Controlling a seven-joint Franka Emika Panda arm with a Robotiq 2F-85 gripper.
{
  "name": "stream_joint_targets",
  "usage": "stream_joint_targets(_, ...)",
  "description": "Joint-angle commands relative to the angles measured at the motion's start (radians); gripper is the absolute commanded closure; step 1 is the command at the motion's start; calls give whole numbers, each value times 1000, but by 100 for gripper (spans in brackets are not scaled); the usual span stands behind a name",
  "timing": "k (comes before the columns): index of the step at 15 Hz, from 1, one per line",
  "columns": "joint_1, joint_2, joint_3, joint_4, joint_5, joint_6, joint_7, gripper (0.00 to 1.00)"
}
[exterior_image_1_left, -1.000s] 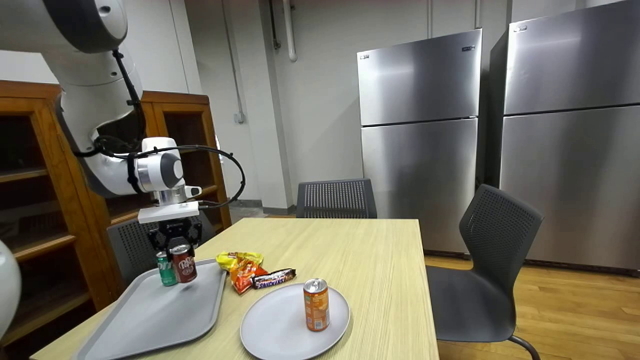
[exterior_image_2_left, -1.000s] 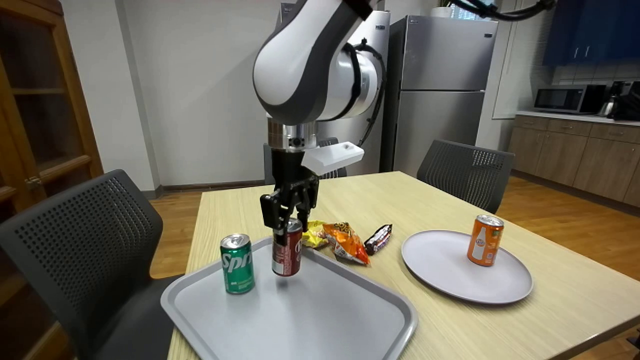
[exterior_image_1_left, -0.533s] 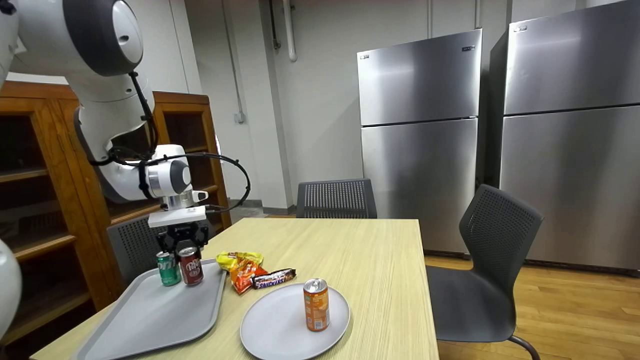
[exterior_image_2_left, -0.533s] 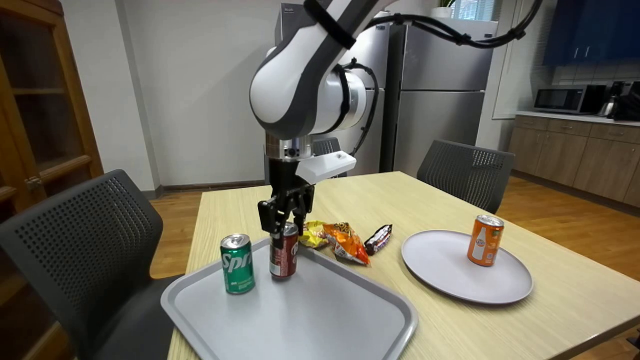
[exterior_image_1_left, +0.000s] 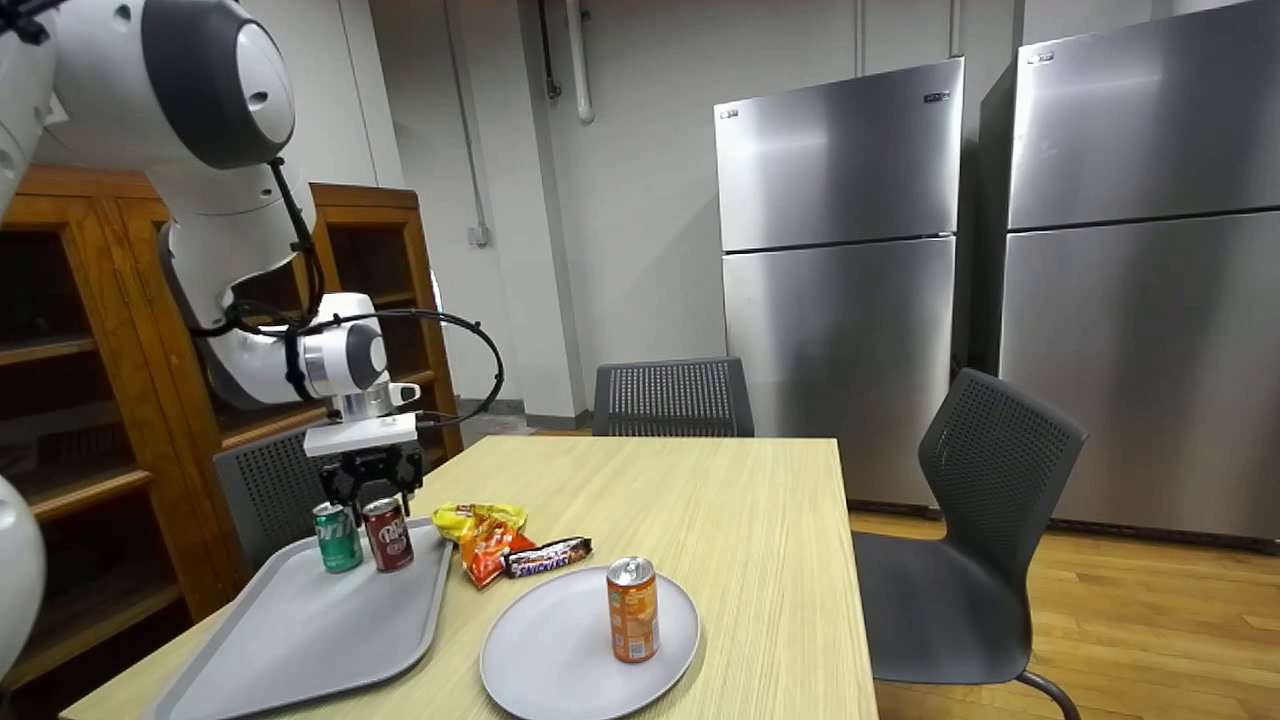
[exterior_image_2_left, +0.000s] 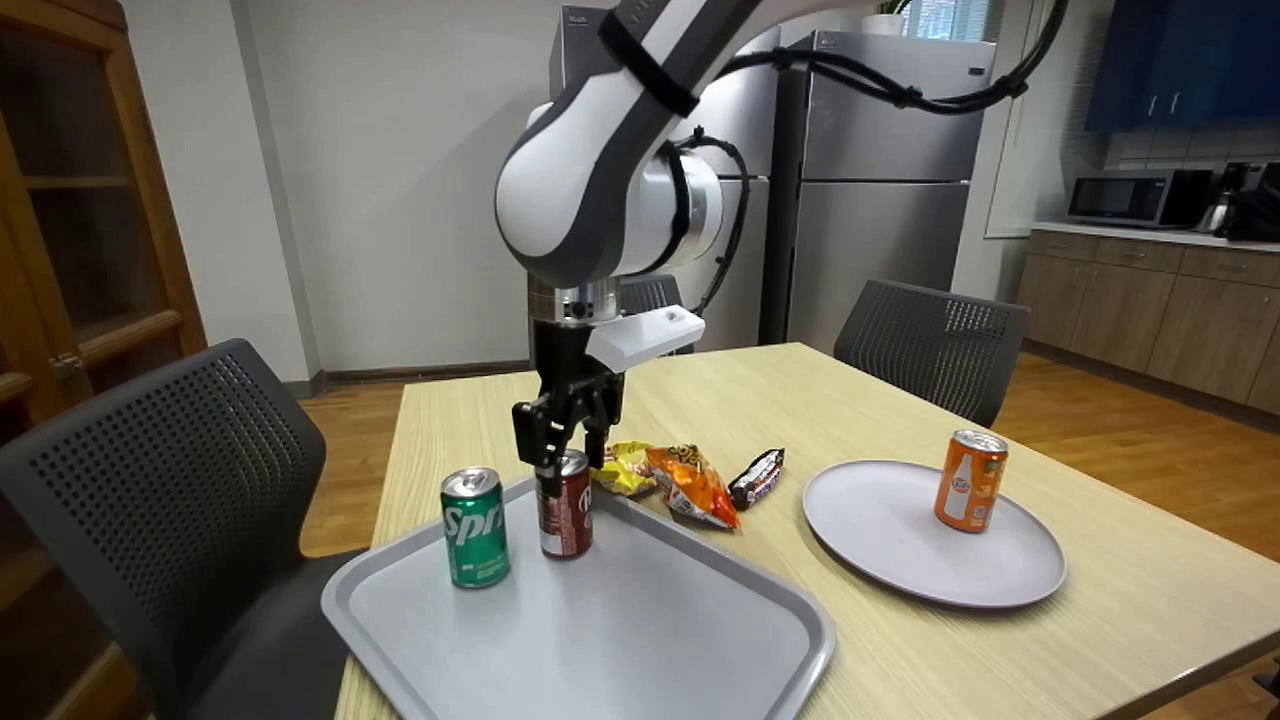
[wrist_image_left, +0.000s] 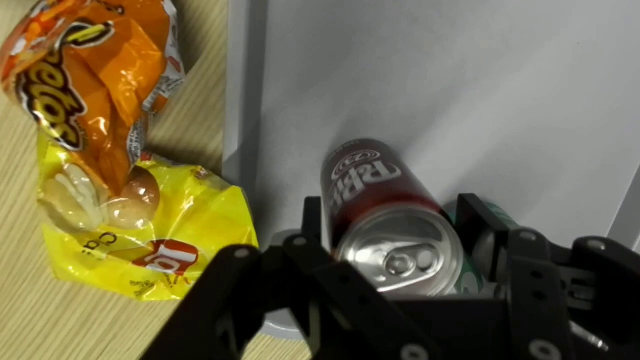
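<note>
Lowered since earlier, the dark-red can (exterior_image_2_left: 572, 515) stands on the tray (exterior_image_2_left: 650, 620), the hand (wrist_image_left: 392, 215) seemingly spread around it.

You have a pale wood-grain table (exterior_image_2_left: 800, 400). Near left, a grey tray (exterior_image_2_left: 640, 620) lying flat; to its right, a round grey plate (exterior_image_2_left: 880, 520). Between them, slightly farther than the plate, directly on the tabletop: yellow snack bag (wrist_image_left: 155, 232), orange bag (exterior_image_2_left: 693, 487) touching it, Snickers bar (exterior_image_1_left: 548, 557) just right of that.

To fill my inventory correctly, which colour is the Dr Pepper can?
The Dr Pepper can is dark red, lettered in white; clearest in the wrist view.
</note>
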Motion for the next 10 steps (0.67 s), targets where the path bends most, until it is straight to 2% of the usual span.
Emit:
stream_joint_targets(1,8,-15,-5,32,-16,-37,28,0)
stream_joint_targets(10,-31,-95,-9,8,8,-13,29,0)
